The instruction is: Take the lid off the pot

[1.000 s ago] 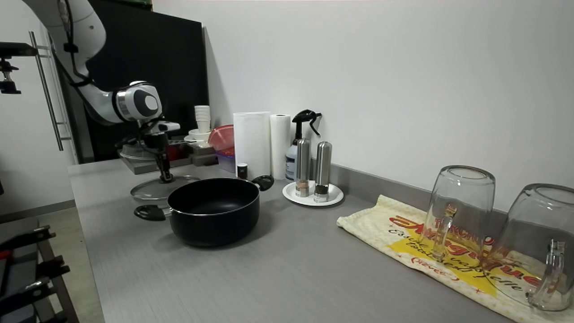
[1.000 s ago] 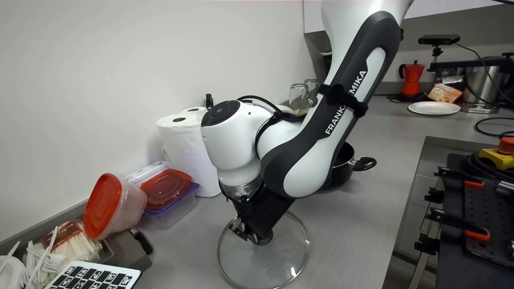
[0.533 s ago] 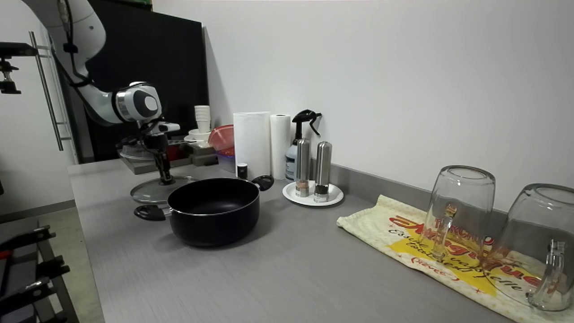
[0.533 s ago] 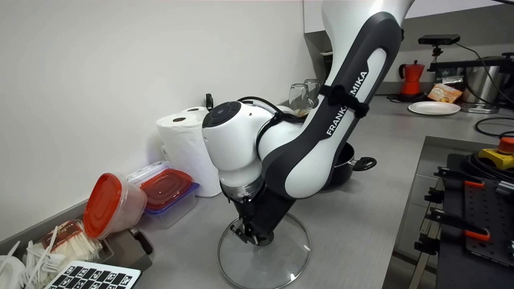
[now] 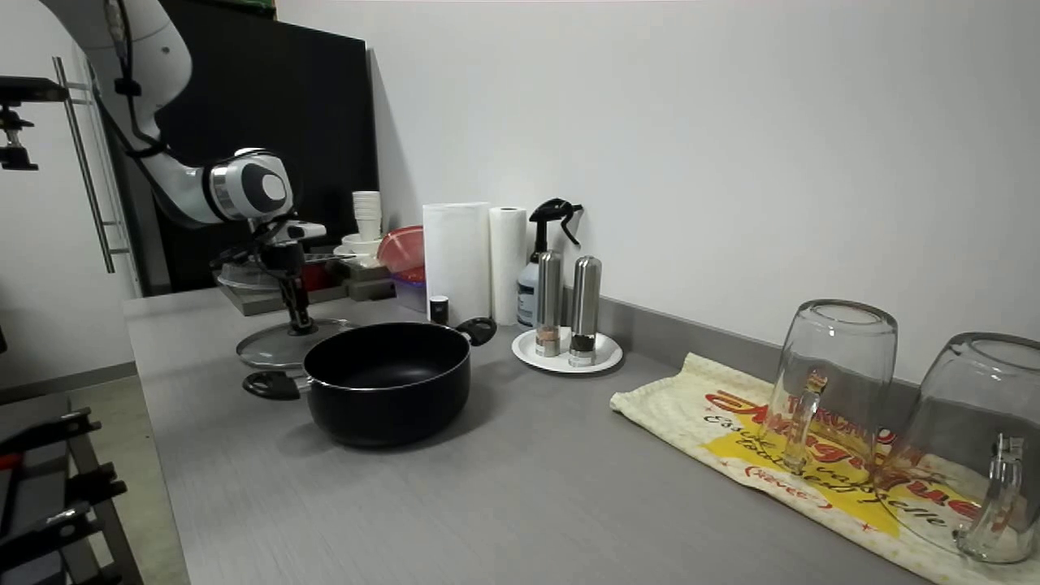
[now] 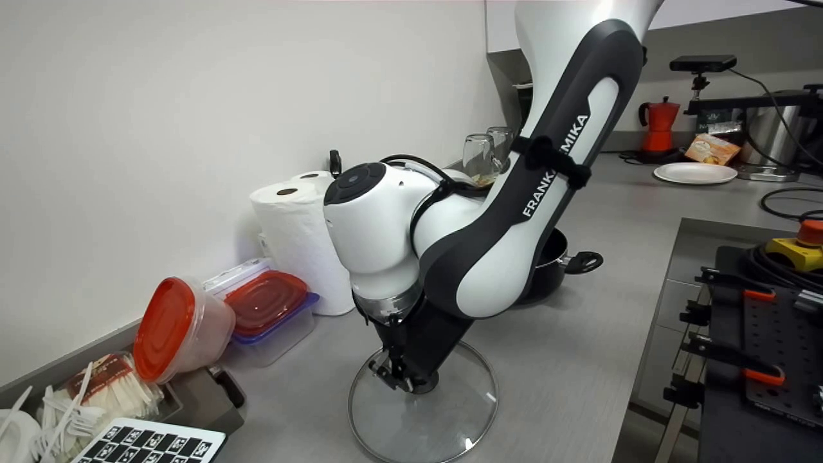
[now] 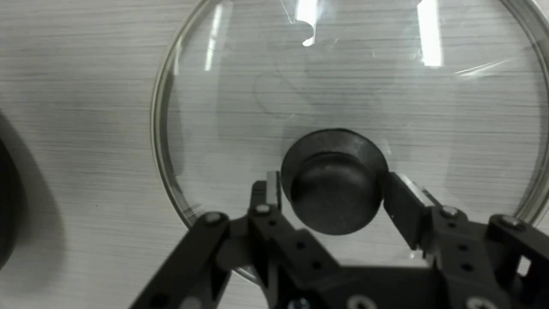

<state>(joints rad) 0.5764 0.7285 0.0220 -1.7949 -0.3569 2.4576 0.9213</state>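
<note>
The lid is clear glass with a metal rim and a black centre knob (image 7: 334,197). It lies on the grey counter beside the pot, in both exterior views (image 5: 272,348) (image 6: 443,418). The black pot (image 5: 390,414) stands uncovered; in an exterior view my arm partly hides it (image 6: 546,283). A dark edge of it shows at the left of the wrist view (image 7: 6,206). My gripper (image 7: 332,182) points down with its fingers on either side of the knob. A gap shows at the left finger; the right finger is close to the knob, and I cannot tell if it touches.
Paper towel rolls (image 5: 457,264), a spray bottle (image 5: 528,288) and a white plate (image 5: 528,361) with two steel mills stand along the wall. Red-lidded containers (image 6: 267,302) stand beside the lid. Upturned glass mugs (image 5: 837,366) rest on a cloth (image 5: 691,390).
Compared with a second ago, the lid's far edge has sunk slightly and the lid lies flatter. The arm has shifted very slightly. Nothing visible differs from half a second ago.
</note>
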